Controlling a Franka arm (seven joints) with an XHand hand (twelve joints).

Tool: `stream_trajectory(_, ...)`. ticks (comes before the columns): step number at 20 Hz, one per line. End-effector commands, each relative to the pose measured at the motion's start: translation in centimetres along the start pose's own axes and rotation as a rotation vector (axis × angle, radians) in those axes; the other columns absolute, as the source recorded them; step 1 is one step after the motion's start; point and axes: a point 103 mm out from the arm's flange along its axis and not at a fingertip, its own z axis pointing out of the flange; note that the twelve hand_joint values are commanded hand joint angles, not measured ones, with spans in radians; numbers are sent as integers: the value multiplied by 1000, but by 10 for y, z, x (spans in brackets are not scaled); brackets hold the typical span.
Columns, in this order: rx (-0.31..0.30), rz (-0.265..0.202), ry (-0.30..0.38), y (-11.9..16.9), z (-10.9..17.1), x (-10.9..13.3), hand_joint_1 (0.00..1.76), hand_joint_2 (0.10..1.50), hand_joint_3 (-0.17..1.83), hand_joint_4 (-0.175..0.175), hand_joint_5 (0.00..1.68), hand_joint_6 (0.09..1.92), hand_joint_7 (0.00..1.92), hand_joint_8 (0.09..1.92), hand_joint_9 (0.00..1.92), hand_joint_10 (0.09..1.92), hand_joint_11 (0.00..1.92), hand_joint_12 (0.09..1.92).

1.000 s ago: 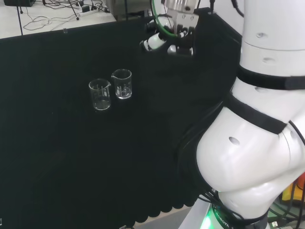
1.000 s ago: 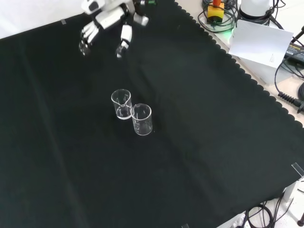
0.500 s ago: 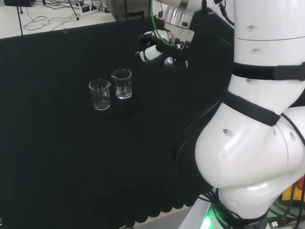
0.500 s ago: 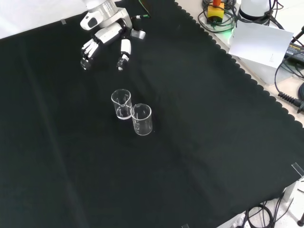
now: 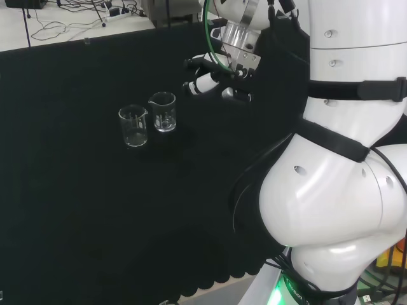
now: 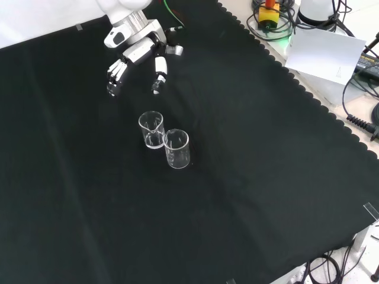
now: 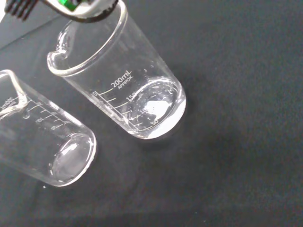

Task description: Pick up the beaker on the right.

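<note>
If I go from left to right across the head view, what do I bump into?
Left beaker → right beaker → the hand → the arm's big white links.

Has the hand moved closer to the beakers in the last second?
Yes. In the front view the hand has come down the picture toward the two beakers, which have stayed put. Its fingers are open and touch neither.
</note>
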Motion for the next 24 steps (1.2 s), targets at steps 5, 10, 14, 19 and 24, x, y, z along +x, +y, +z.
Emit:
stream_trajectory(5,-19,-71,61,0,21,-5,813,635,544,-46,408,87,198,619,386,653,0,1395)
stream_trajectory(10,-10,-104,124,5,32,-9,850,605,565,-47,436,87,263,647,434,651,28,1401)
stream_trajectory(14,9,-120,157,11,39,-9,866,590,585,-48,443,87,282,654,456,639,48,1396)
stream_trajectory(19,20,-122,208,18,46,-12,886,580,592,-48,440,87,270,651,457,633,53,1396)
stream_trajectory(24,33,-164,213,23,53,-7,922,565,610,-48,448,87,268,656,461,629,57,1395)
